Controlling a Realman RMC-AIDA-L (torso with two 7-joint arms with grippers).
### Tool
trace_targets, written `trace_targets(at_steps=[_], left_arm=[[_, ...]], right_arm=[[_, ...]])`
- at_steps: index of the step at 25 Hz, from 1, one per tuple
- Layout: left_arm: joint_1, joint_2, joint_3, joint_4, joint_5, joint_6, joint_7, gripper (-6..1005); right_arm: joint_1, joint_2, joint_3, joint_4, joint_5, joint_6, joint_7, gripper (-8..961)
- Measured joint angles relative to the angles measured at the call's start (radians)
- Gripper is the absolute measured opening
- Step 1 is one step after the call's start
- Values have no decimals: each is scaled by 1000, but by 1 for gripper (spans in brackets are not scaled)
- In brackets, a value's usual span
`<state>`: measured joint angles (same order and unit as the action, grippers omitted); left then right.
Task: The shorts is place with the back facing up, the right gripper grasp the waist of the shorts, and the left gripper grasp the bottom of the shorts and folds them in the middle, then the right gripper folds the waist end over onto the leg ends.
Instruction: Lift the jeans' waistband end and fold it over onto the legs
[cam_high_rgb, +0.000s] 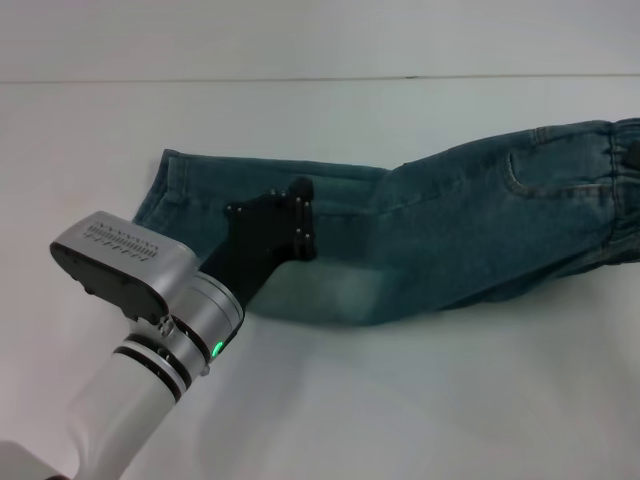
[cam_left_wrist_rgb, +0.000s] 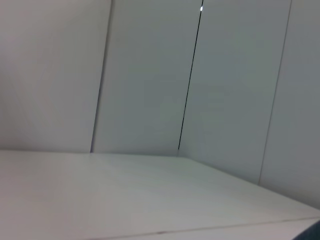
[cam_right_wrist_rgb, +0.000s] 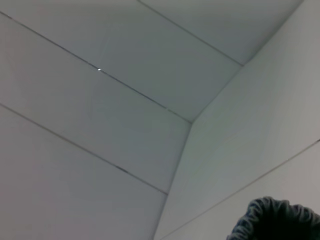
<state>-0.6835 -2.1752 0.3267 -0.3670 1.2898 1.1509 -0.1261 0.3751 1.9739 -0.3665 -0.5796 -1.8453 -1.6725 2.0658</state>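
Left gripper fingers look clenched on the shorts near the leg ends at 9 o'clock, likely holding the lengthwise fold, waist at 3 o'clock held up off the table; right gripper unseen.

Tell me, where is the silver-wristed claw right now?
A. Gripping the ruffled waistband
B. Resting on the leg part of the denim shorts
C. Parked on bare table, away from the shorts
B: in the head view the left gripper sits on the leg half of the shorts, far from the waist at the opposite end.
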Motion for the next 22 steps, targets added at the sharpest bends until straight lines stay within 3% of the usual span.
trace_targets(at_steps=[7, 22], left_arm=[[-2, 0, -20, -28, 3, -19, 36, 0], [-5, 0, -32, -39, 28, -54, 37, -1]], right_arm=[[-16, -14, 30, -3, 0, -46, -8, 119], [65, -3, 32, -1, 1, -66, -18, 120]])
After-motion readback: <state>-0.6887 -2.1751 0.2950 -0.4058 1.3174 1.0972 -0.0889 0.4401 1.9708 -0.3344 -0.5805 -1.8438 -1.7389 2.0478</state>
